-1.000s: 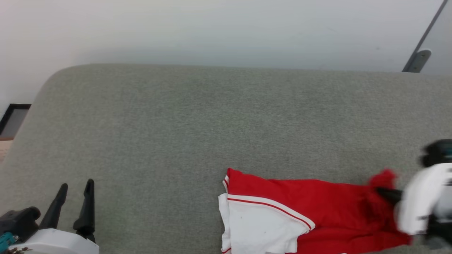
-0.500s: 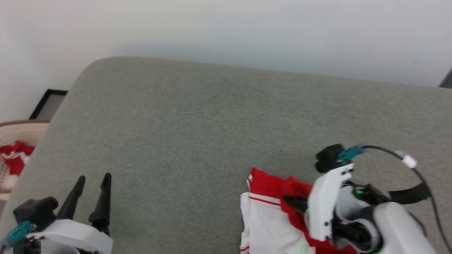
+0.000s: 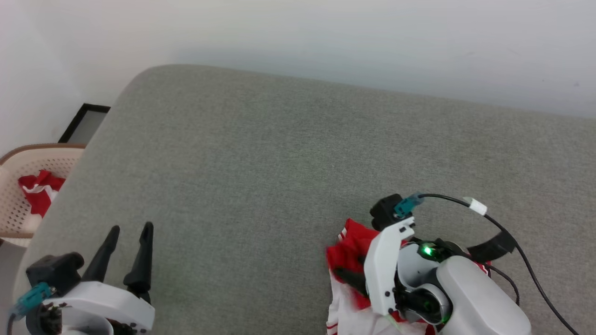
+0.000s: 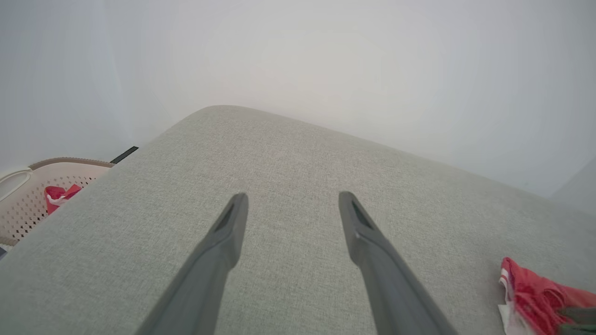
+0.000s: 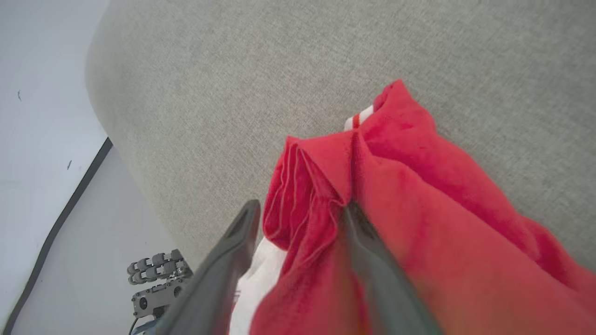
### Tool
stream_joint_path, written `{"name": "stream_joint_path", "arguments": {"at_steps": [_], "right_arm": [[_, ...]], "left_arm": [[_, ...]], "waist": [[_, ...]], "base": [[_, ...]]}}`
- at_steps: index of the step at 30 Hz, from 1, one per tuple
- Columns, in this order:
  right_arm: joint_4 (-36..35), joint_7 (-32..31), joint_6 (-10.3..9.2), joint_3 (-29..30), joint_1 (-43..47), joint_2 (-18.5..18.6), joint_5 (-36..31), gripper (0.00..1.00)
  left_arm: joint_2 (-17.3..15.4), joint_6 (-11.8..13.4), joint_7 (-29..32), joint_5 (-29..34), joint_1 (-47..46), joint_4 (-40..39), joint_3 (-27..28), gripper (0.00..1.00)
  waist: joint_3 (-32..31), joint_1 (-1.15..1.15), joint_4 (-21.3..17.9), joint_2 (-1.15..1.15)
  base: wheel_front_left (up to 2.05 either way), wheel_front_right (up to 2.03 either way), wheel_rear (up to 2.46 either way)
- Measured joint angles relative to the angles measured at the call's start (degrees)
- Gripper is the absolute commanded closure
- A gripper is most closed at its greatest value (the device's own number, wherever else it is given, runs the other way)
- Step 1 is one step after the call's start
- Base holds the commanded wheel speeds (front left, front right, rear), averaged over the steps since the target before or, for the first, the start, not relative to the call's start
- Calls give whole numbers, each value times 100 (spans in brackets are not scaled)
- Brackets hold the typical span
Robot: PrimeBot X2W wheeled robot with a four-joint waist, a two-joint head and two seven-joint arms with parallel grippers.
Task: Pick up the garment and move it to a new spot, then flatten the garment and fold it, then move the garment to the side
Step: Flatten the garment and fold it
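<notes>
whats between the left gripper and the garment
Just bare grey cushion. In the head view nothing lies on the stretch from the left gripper to the garment.

We're in what looks like a home-style laundry corner: a broad grey padded surface (image 3: 260,153) with a rounded corner sits against a plain white wall (image 3: 326,37), and low beside it there's a pale perforated laundry basket (image 3: 11,207) with red cloth (image 3: 37,193) lying inside.

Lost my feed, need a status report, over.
Left gripper open, above grey fabric cushion. Right gripper open, red-and-white jersey garment bunched between the jaws. Nothing blocking.
</notes>
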State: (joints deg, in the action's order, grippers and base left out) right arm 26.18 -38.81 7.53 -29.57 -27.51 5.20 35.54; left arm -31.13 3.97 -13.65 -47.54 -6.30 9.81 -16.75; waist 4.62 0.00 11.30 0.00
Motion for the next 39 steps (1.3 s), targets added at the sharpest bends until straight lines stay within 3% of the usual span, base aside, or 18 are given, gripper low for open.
{"name": "stream_joint_path", "arguments": {"at_steps": [7,13,23,39], "right_arm": [[-5,182,0,-318,-238,134,382,0],[-515,458,0,-269,-244,599,595,0],[-1192,921,-1,516,164,1172,480,0],[-1979,2369,0,1750,1311,1458,-256,0]], "left_arm": [[-3,-29,-25,0,-42,58,25,0],[-83,-20,-49,0,27,38,98,0],[-243,57,-74,3,227,-80,267,0],[-332,188,-109,99,689,-253,466,0]], "waist": [[-1,0,-140,0],[-45,0,-342,0],[-140,0,-818,0],[-399,0,-1440,0]], "base": [[0,0,0],[0,0,0],[0,0,0],[0,0,0]]}}
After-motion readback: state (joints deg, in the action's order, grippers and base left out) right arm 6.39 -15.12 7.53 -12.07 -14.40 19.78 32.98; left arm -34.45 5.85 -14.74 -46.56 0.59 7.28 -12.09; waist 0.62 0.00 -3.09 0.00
